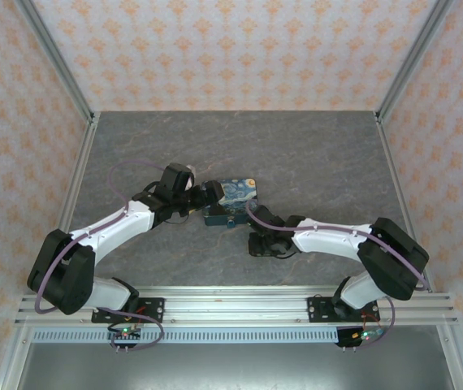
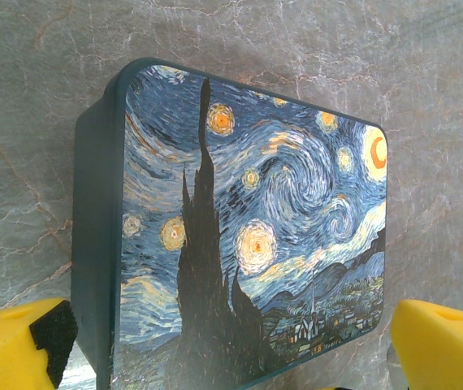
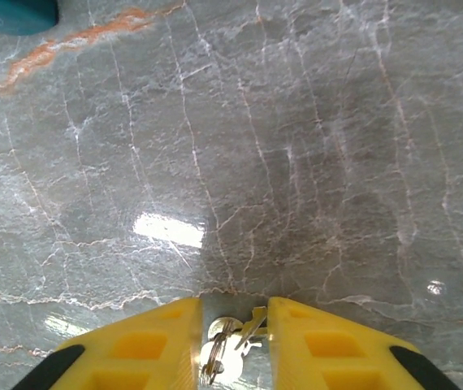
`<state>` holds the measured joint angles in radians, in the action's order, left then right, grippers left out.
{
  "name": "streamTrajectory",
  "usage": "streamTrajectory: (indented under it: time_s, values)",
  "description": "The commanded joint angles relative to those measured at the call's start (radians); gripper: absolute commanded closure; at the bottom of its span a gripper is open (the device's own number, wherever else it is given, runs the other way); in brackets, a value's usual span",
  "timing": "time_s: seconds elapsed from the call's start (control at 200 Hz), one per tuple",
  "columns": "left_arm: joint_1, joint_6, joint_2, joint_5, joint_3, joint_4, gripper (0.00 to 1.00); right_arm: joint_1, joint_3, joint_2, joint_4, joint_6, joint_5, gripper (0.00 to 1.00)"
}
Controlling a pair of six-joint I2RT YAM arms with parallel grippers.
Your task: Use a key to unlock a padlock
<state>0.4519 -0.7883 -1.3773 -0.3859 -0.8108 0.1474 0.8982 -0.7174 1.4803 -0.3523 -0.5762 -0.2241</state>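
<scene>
The left fingers [image 2: 20,345] stood wide apart either side of the tin box — right fingers [image 3: 150,345] narrowly flanked the key [image 3: 230,341], grip unclear.

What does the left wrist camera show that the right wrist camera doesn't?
Left wrist: the starry painted face of the tin box, with the left gripper wide open on either side of it. Right wrist: the key and its ring between the narrowly spaced fingers of the right gripper, plus a teal corner at top left. Both: grey marbled table and yellow fingers.
</scene>
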Motion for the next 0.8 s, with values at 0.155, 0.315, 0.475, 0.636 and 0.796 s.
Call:
streamTrajectory:
  time_s: [0.155,0.315,0.475,0.636,0.796]
  values:
    - [0.006,-0.006,-0.001,0.004,-0.012,-0.007,0.0,0.007,-0.025,0.004,-0.028,0.002,0.031,1.0]
    - [0.006,-0.005,0.005,0.007,-0.012,-0.004,0.0,0.007,-0.044,-0.018,-0.032,-0.002,0.044,1.0]
    - [0.007,-0.006,0.009,0.006,-0.009,-0.004,0.0,0.007,-0.073,-0.037,-0.043,0.0,0.066,1.0]
    - [0.005,-0.006,0.011,0.006,-0.006,-0.002,0.0,0.007,-0.102,-0.026,-0.069,0.011,0.058,0.79]
    - [0.005,-0.006,0.016,0.009,-0.007,-0.001,0.0,0.008,-0.105,-0.062,-0.164,-0.032,0.058,0.5]
